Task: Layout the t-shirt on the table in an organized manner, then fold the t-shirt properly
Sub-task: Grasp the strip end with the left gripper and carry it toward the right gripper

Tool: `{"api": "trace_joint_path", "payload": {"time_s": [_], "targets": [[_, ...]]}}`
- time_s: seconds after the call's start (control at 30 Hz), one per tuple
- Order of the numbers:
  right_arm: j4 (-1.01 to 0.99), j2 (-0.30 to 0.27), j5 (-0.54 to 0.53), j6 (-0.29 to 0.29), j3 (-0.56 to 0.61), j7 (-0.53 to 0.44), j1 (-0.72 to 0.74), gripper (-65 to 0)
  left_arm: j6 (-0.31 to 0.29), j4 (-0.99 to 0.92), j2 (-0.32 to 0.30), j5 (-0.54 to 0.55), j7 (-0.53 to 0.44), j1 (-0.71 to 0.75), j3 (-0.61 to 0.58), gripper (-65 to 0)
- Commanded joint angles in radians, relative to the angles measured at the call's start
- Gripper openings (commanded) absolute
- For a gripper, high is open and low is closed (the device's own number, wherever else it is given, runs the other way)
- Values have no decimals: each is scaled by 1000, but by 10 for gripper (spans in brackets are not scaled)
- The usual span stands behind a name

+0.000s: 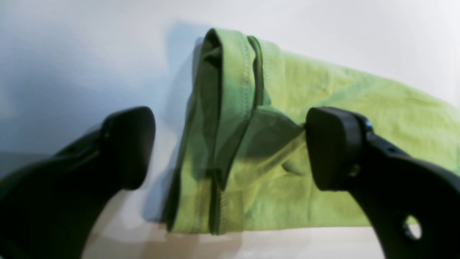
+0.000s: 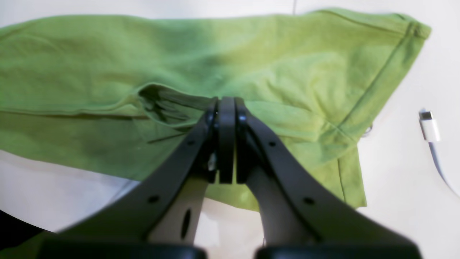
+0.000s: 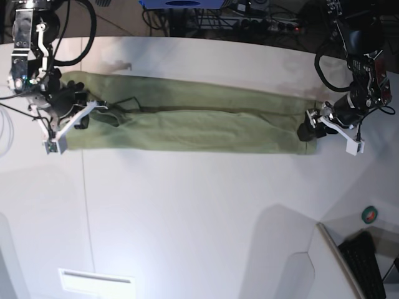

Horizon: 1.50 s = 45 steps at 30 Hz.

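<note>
The t-shirt [image 3: 187,123] lies stretched across the far half of the counter [image 3: 199,218] as a long narrow band, its sides apparently already folded inward lengthwise; folding end to end seems to remain. The right tool [image 2: 226,108] is pressed together, pinching a fold of cloth at the band's left end. The left tool [image 1: 230,147] stands spread wide at the band's right end, one finger touching the cloth, gripping nothing.

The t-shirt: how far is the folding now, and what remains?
Done: the t-shirt lies on the table as a long band, its sides folded in. In hand: the right gripper is shut on a fold; the left gripper is open at the other end. Left: folding the band across its length.
</note>
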State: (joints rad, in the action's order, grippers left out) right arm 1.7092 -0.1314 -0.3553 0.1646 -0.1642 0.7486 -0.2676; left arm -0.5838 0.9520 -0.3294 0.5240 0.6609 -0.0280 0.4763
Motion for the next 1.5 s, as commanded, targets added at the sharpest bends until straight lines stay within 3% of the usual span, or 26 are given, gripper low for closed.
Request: {"api": "trace_joint_path", "payload": {"time_s": [0.0,0.27,0.4,0.5,0.7,0.87,1.1,1.27,1.4,1.47], "targets": [[22,-6,-8,5,-4,-21,8,-650,6,-6,-10,-15,32,0,0,-125],[22,-6,-8,5,-7,-21,-5,-650,6,-132,-10,-9,-126,0,-78,-650],[22,-6,-8,5,-10,-21,-8,-650,6,-136,-20,-9,-189,3,-77,-650],[22,-6,-8,5,-11,-21,-8,-650,6,-113,-63,-8,-194,1,-77,-650],[22,-6,-8,5,-11,-21,-8,-650,11,186,-92,-15,-183,96,-77,-650],[22,-6,-8,5,-11,-21,-3,-650,147,523,-83,-15,-54,198,-92,-650],[22,-6,-8,5,-11,-21,-2,-650,163,740,40,-15,110,199,-156,-650],[22,-6,-8,5,-11,-21,-2,-650,166,760,120,-15,148,179,-251,-650],[22,-6,-8,5,-11,-21,-2,-650,276,757,151,-15,142,168,-362,-650],[22,-6,-8,5,-11,-21,-2,-650,295,746,151,-15,142,150,-449,-650]]}}
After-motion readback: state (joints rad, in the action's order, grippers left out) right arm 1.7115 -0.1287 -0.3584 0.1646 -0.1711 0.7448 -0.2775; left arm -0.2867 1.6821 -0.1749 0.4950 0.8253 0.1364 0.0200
